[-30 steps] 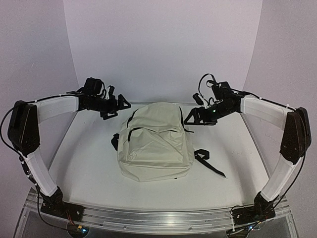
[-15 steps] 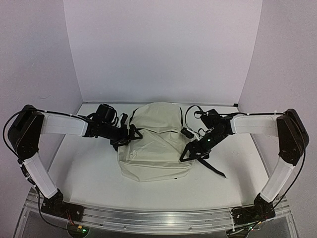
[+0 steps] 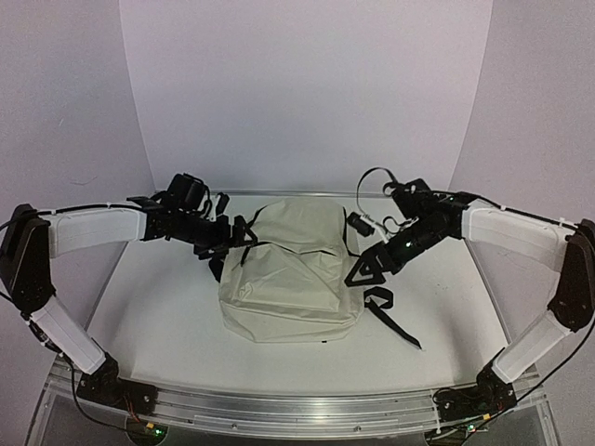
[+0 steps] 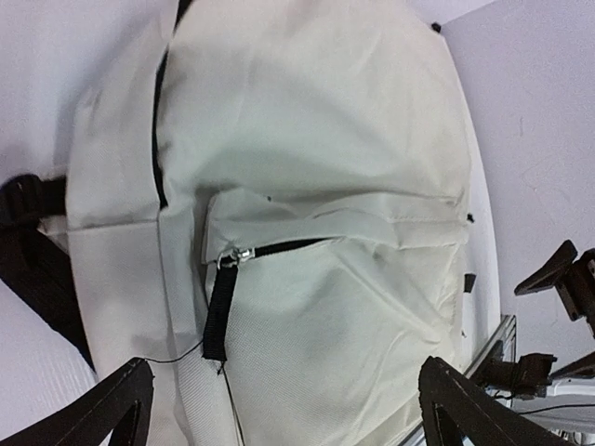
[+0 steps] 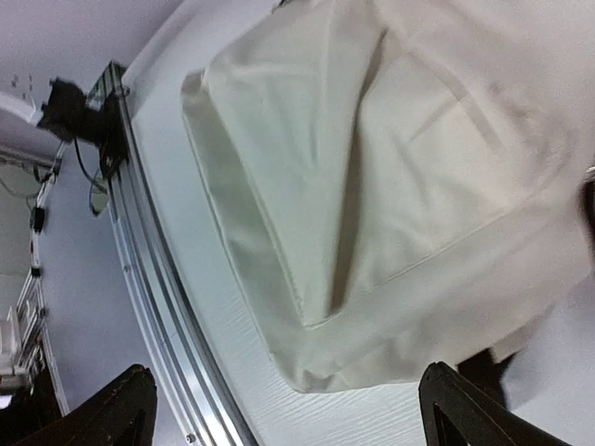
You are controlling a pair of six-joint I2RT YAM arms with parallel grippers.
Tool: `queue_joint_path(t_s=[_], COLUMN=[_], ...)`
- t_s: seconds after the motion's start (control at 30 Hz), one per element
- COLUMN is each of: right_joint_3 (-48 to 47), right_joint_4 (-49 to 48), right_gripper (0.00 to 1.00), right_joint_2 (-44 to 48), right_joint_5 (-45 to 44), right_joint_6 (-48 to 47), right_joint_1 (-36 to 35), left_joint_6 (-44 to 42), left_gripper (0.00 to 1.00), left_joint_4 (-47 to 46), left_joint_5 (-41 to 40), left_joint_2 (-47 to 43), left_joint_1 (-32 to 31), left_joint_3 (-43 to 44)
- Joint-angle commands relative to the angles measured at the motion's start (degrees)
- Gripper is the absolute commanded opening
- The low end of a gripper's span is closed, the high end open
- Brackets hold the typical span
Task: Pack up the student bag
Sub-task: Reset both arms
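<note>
The cream student bag (image 3: 290, 269) lies flat in the middle of the white table, front pocket up, zippers shut. My left gripper (image 3: 234, 238) hovers open at the bag's upper left edge. In the left wrist view the bag (image 4: 316, 186) fills the frame, with the front pocket's black zipper pull (image 4: 218, 311) below centre; the fingertips (image 4: 121, 400) stand wide apart and hold nothing. My right gripper (image 3: 370, 267) hovers open at the bag's right edge. The right wrist view shows the bag's lower corner (image 5: 372, 186) above the table, with nothing between the fingers.
A black strap (image 3: 390, 311) trails on the table to the right of the bag. Another black strap (image 4: 33, 251) lies at the bag's left side. The metal rail (image 3: 297, 409) runs along the table's near edge. White walls close in the back and sides.
Both arms came down from the back of the table to the bag's sides, then rose and drew back a little. The bag's shape shifted slightly. Both grippers stayed open.
</note>
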State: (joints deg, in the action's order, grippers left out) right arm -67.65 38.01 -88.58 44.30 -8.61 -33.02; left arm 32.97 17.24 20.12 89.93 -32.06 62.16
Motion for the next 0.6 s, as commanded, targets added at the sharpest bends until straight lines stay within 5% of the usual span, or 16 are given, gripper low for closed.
queue_joint_path(t_s=[0.0, 0.2, 0.57], right_joint_3=[-6.2, -6.8, 0.7], right_joint_4=[0.2, -0.1, -4.4], right_gripper=[0.98, 0.98, 0.98], right_joint_2=[4.6, 6.9, 0.6], right_joint_5=[-3.5, -9.1, -9.4], right_joint_6=[2.3, 1.1, 2.0], right_joint_1=[8.8, 15.9, 25.4], left_joint_6=[-0.7, -1.7, -2.3], left_gripper=[1.00, 1.00, 1.00], left_joint_4=[5.5, 8.8, 8.7], left_joint_5=[-2.5, -3.2, -7.0], left_joint_2=[-6.7, -12.2, -12.2], left_joint_1=[5.0, 13.2, 15.3], left_joint_3=[3.5, 0.9, -4.2])
